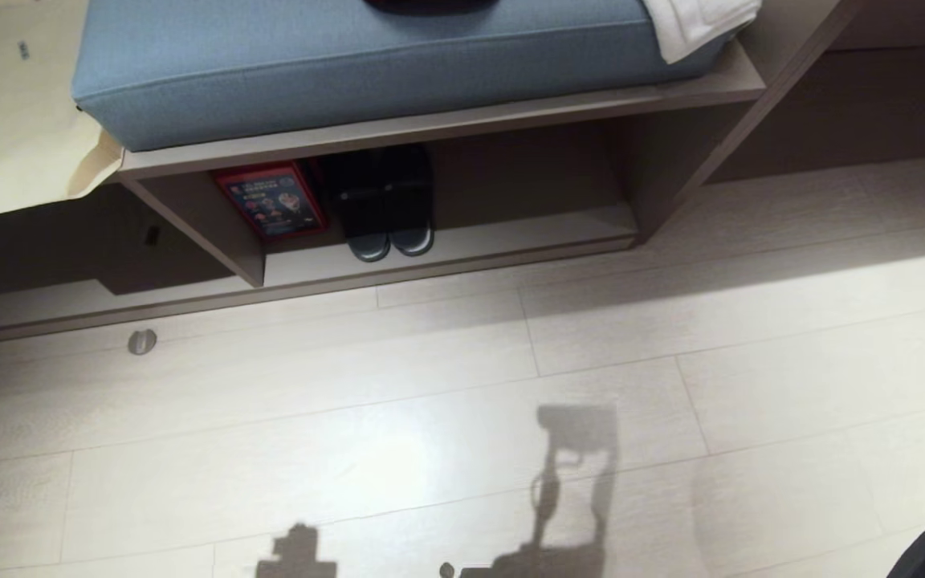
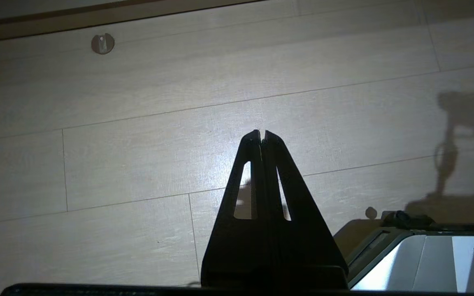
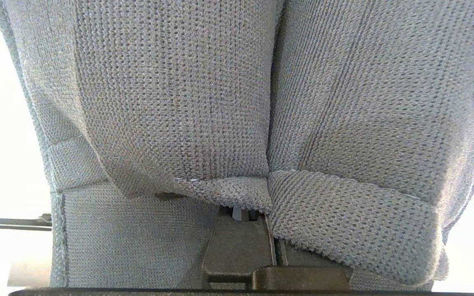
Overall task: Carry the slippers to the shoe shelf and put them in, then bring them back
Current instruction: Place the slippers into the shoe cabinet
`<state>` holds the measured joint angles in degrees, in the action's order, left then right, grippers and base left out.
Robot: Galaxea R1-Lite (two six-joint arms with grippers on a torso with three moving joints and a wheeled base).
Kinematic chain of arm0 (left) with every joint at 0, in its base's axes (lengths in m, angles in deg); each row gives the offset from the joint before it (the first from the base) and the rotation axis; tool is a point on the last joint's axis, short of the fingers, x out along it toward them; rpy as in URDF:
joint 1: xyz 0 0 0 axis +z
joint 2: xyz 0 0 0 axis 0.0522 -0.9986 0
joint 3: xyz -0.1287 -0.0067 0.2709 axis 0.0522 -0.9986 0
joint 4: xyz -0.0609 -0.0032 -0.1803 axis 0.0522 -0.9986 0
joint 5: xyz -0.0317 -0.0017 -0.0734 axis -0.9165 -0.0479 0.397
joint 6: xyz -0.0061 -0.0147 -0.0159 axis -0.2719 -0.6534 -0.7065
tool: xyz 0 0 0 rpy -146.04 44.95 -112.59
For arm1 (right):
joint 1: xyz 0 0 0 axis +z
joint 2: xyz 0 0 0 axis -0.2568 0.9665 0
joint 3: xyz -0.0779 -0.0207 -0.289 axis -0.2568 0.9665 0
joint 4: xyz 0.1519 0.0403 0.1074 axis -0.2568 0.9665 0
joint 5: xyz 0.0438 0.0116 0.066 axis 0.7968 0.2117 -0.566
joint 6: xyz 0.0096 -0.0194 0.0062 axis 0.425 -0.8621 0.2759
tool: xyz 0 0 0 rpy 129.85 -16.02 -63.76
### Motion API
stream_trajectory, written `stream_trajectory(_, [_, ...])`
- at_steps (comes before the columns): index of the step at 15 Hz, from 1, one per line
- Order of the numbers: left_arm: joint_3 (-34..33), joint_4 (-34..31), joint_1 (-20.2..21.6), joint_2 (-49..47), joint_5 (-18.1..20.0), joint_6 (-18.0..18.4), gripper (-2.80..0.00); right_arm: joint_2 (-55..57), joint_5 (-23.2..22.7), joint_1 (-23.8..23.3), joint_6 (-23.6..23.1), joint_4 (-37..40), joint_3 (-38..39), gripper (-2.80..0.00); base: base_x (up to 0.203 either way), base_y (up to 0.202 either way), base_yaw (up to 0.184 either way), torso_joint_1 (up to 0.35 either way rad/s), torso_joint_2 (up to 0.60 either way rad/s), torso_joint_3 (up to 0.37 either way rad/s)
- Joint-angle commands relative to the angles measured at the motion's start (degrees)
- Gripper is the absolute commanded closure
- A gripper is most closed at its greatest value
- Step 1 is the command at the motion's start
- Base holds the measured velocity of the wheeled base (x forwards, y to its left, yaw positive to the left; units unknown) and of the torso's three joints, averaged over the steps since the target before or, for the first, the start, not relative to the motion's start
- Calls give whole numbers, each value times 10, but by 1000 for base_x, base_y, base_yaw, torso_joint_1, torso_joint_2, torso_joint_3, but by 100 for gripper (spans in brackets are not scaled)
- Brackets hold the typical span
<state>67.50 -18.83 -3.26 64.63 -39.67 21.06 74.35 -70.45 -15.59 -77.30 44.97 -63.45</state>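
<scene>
Slippers (image 3: pixel 187 102) clamped in right gripper (image 3: pixel 257 216), hanging | shoe shelf (image 1: pixel 511 233) ahead, opening toward robot | left gripper (image 2: pixel 261 133) closed, empty, over floor

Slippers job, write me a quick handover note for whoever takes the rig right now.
Right pincer: shut on the slippers, the grey knit pair hanging right in front of its camera.
Left pincer: shut, empty, over bare floor.
Shoe shelf: ahead under the blue cushion; a black pair and a red card fill its left part, the right part is free.
Done: slippers picked up.
Left: approach, place them in the shelf, then bring them back.
</scene>
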Motion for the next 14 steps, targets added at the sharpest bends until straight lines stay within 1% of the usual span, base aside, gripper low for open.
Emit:
stream_trajectory(1, [-1,0,0,-1,0,0,0,-2,0,0,0,0,1,0,0,0,0,7,4,-199])
stream_trajectory(14, [-1,0,0,-1,0,0,0,-2,0,0,0,0,1,0,0,0,0,2,3,-198])
